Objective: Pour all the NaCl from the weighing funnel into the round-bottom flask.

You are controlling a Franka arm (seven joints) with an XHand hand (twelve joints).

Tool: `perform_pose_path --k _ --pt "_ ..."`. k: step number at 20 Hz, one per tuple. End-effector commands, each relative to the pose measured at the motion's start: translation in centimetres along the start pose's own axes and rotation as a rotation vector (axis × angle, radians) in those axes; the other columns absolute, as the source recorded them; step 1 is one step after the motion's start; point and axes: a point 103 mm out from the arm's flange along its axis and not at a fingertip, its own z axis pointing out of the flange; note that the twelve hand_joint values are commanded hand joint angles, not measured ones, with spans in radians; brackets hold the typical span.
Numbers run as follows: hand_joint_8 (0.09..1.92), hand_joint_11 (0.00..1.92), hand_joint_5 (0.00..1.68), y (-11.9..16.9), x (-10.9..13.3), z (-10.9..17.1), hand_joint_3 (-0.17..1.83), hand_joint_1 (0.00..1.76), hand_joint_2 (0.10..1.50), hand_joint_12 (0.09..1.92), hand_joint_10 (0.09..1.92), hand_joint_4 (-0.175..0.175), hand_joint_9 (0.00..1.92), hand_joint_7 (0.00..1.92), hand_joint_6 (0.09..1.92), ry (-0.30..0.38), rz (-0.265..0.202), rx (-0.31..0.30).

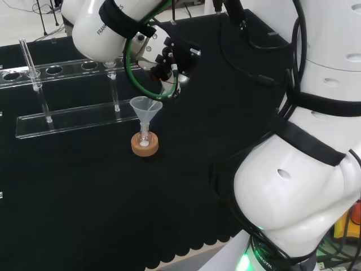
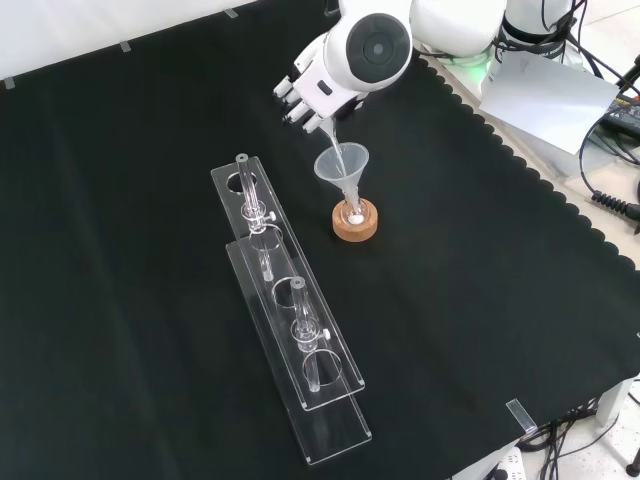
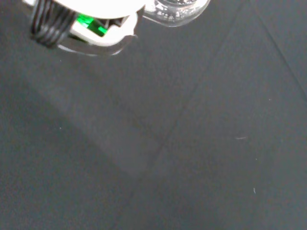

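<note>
The clear glass weighing funnel [image 2: 333, 152] hangs tilted from my black and white hand [image 2: 305, 95], its long axis sloping steeply down from my fingers [image 2: 292, 108] toward the wide mouth of the clear plastic cone funnel [image 2: 343, 166] directly below. In the front view its lower tip reaches into or just over that mouth; I cannot tell whether they touch. My fingers are curled round the weighing funnel's upper end, gripping it.

The cone funnel's stem drops into the small clear round-bottom flask [image 1: 145, 141], which sits upright in a round cork ring stand [image 2: 356, 222] on the black cloth surface [image 2: 480, 300]. A little white powder [image 2: 354, 214] shows at the flask's bottom, so I judge the pour underway; whether any remains in the weighing funnel I cannot tell.

I count one weighing funnel, one cone funnel, one flask, one cork ring. To the left in the front view stands one clear acrylic rack [image 2: 295, 340], near but apart, holding glass tubes [image 2: 249, 190].
</note>
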Motion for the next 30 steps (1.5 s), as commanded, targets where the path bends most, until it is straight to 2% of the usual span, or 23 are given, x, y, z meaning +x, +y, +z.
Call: perform_pose_path --k 1,16,22,30 --pt "0.57 0.95 1.16 0.0 0.0 -0.1 0.83 1.1 0.62 0.97 0.22 0.175 1.15 0.82 0.95 -0.009 -0.003 -0.001" --pt "0.57 0.95 1.16 -0.1 0.1 -0.8 0.83 1.1 0.62 0.97 0.21 0.175 1.15 0.82 0.95 -0.044 0.007 0.004" --pt "0.57 0.95 1.16 -0.1 0.2 -1.3 0.83 1.1 0.62 0.97 0.21 0.175 1.15 0.82 0.95 -0.094 0.005 -0.001" --pt "0.57 0.95 1.16 -0.2 0.0 -1.3 0.83 1.1 0.62 0.97 0.21 0.175 1.15 0.82 0.95 -0.105 0.009 0.002"
